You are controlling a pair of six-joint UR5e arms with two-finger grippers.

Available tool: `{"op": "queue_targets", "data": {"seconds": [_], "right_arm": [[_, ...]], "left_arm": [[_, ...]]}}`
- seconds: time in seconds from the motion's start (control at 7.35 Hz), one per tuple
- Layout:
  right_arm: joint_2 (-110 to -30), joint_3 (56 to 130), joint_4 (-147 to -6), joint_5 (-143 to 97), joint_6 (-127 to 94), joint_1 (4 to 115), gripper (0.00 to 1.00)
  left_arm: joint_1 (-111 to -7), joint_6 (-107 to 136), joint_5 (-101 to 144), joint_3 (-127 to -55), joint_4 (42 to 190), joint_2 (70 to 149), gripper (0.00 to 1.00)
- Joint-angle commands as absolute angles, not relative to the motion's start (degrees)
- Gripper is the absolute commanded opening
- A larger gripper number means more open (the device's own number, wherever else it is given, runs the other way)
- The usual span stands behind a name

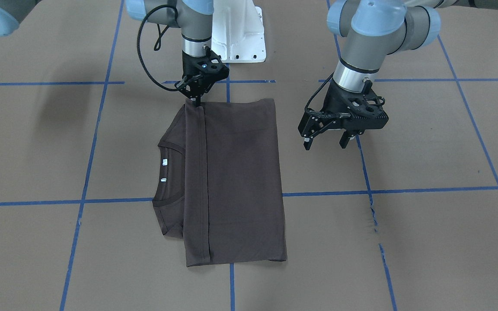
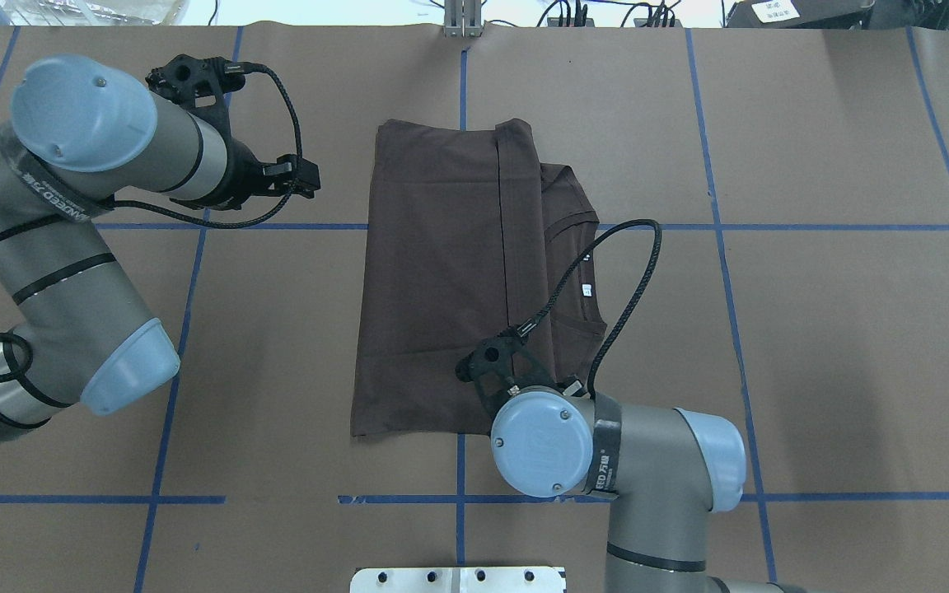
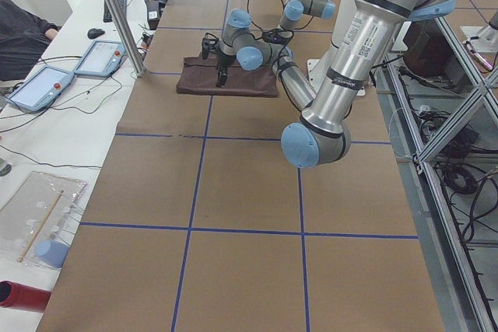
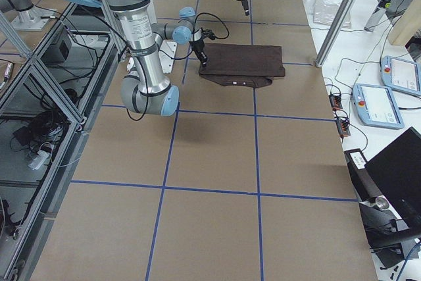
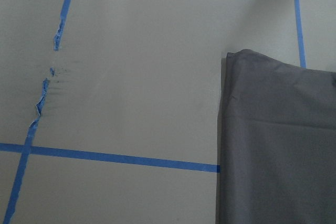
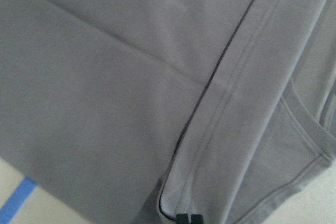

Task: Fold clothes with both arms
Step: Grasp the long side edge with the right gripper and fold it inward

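Observation:
The dark brown T-shirt (image 1: pixel 240 181) lies flat on the table, folded into a rectangle, its hem strip laid over the body. The collar with white tags (image 1: pixel 164 162) sticks out on one side. It also shows in the overhead view (image 2: pixel 433 280). My right gripper (image 1: pixel 197 101) stands upright at the shirt's near corner. Its fingertips (image 6: pixel 188 219) are pinched together on the hem edge. My left gripper (image 1: pixel 326 140) is open and empty. It hovers beside the shirt's other long edge, apart from it, and the left wrist view shows that edge (image 5: pixel 278 145).
The table is covered in brown paper with blue tape grid lines, and one strip is torn (image 1: pixel 372 207). The white pedestal base (image 1: pixel 240 34) stands at the robot's edge. Operator tablets (image 3: pixel 101 56) lie on a side bench beyond the table's far edge.

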State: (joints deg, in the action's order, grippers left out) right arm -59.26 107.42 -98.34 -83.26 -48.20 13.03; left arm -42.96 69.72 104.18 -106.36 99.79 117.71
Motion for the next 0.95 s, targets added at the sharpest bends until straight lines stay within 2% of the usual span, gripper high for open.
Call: {"op": "queue_targets", "data": {"seconds": [0.0, 0.27, 0.54, 0.68, 0.82], "right_arm": [[-62.7, 110.3, -98.5, -86.3, -49.2, 14.3, 0.00], [-70.0, 116.6, -98.6, -91.4, -53.3, 14.8, 0.00], [-74.1, 117.3, -98.4, -91.3, -57.7, 16.4, 0.00], [-73.7, 117.3, -98.3, -91.4, -58.0, 18.3, 0.99], [-73.4, 117.2, -98.3, -91.6, -57.4, 20.6, 1.00]], "left_arm": [[-42.9, 69.9, 104.2, -106.4, 99.8, 117.8, 1.00], [-42.9, 69.9, 104.2, -106.3, 99.8, 117.6, 1.00], [-42.9, 69.8, 104.2, -106.3, 99.8, 117.6, 1.00], [-42.9, 69.6, 104.2, -106.3, 99.8, 117.7, 1.00], [-42.9, 69.4, 104.2, -106.4, 99.8, 117.7, 1.00]]}}
